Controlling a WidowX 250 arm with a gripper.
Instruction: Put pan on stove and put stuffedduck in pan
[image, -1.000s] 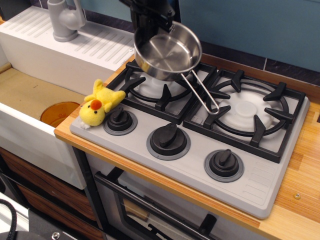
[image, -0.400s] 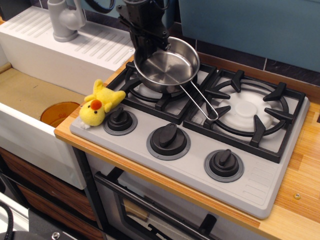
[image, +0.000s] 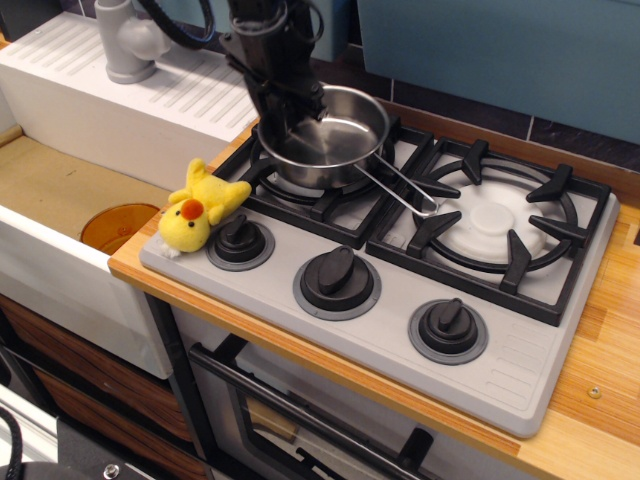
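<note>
So the pan (image: 325, 150) is sitting on the left burner grate of the stove (image: 400, 270), wire handle poking out toward the right burner. The gripper (image: 285, 105) is clamped on the pan's left rim. The stuffedduck (image: 200, 207) lies at the stove's front-left corner, just beside the left knob (image: 240, 240), with the sink (image: 60, 200) off to the left.

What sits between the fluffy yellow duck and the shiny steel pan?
Only black grate bars of the grey stove separate the fluffy yellow duck and shiny steel pan; nothing loose, in this view.
</note>
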